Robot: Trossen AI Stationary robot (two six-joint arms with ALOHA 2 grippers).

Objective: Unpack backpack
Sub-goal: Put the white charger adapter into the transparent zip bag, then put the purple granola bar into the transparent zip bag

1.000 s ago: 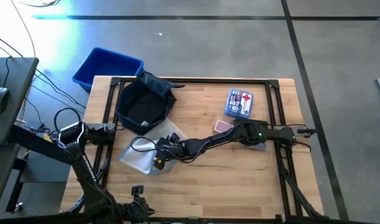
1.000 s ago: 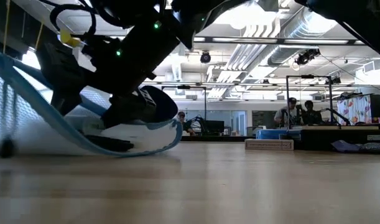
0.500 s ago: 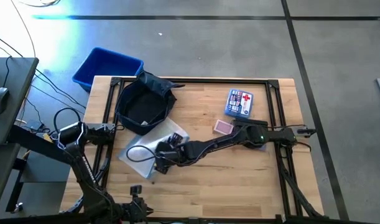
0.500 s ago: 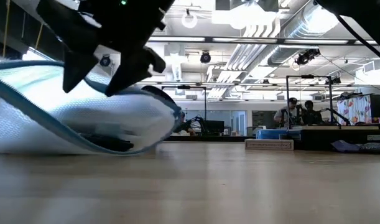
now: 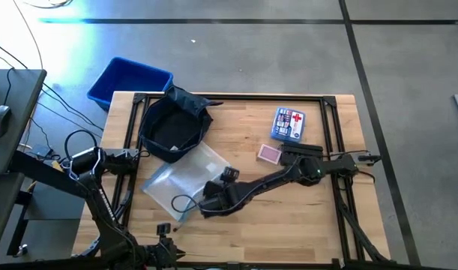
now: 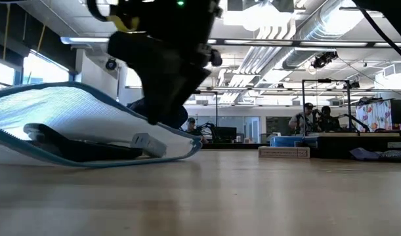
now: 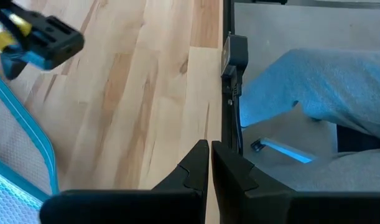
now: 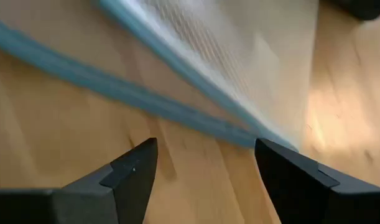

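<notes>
The clear pouch (image 5: 185, 178) now lies flat on the worktop (image 5: 288, 217), and the right end effector (image 5: 201, 208) has drawn back to its near edge, fingers spread wide and empty. Beyond the pouch sits the backpack (image 5: 174, 124), mouth gaping (dark lining showing). Waiting at the worktop's front edge, the left end effector (image 7: 210, 163) is pressed closed.

Navy backpack (image 5: 174, 127), clear mesh pouch (image 5: 187, 177) w/ light-blue trim (black cable (image 5: 181, 203) inside), bright blue bin (image 5: 128, 79).
</notes>
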